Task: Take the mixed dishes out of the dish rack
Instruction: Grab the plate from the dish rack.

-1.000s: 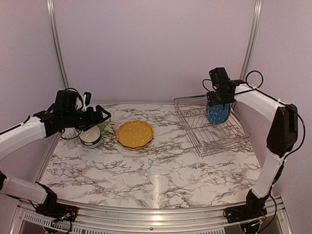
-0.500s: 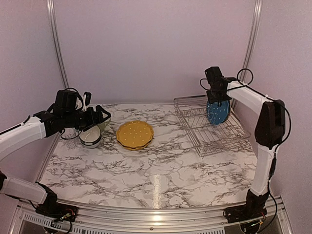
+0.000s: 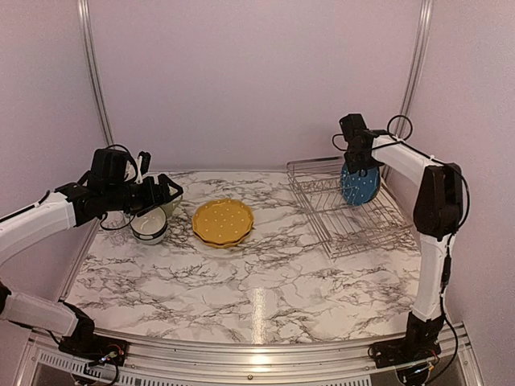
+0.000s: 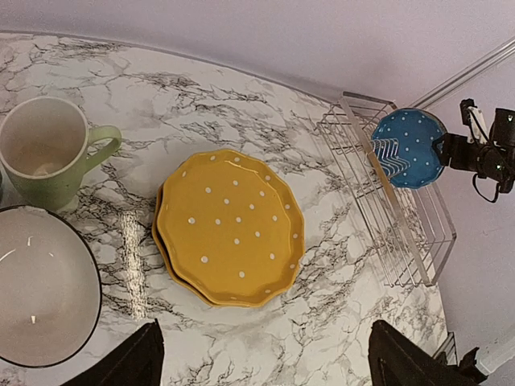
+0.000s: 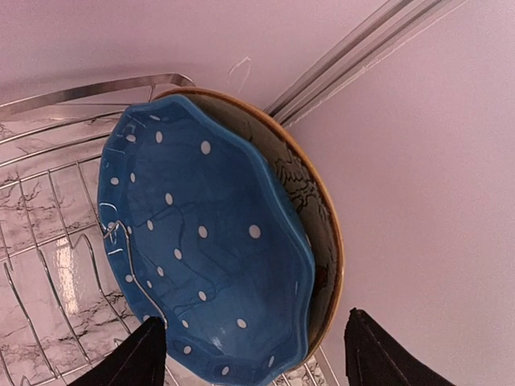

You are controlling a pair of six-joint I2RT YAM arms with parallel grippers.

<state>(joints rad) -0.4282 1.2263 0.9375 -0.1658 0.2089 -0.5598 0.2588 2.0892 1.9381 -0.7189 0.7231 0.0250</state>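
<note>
The dish rack [image 3: 354,225] [image 4: 402,233] stands at the back right, with a blue white-dotted plate [image 3: 360,186] [image 5: 201,241] upright in its slots. A cream branch-patterned plate [image 5: 318,217] leans right behind the blue one. My right gripper [image 3: 360,165] [image 5: 253,366] hangs open over both plates, whose rims lie between its spread fingers without touching them. Two stacked mustard-yellow plates [image 3: 222,221] [image 4: 229,229], a white bowl [image 3: 149,227] [image 4: 40,293] and a pale-green mug [image 4: 40,153] sit on the table at the left. My left gripper [image 3: 170,193] [image 4: 269,374] hovers open and empty above the bowl.
The marble table [image 3: 265,281] ends at the purple back wall, with a metal corner post [image 5: 362,56] just behind the rack. The right arm's upper link [image 3: 438,201] stands beside the rack's right side.
The right wrist has shifted slightly over the rack's plates, its forearm has swung in toward the rack, and its jaws have narrowed a little. The left arm has stayed still.
</note>
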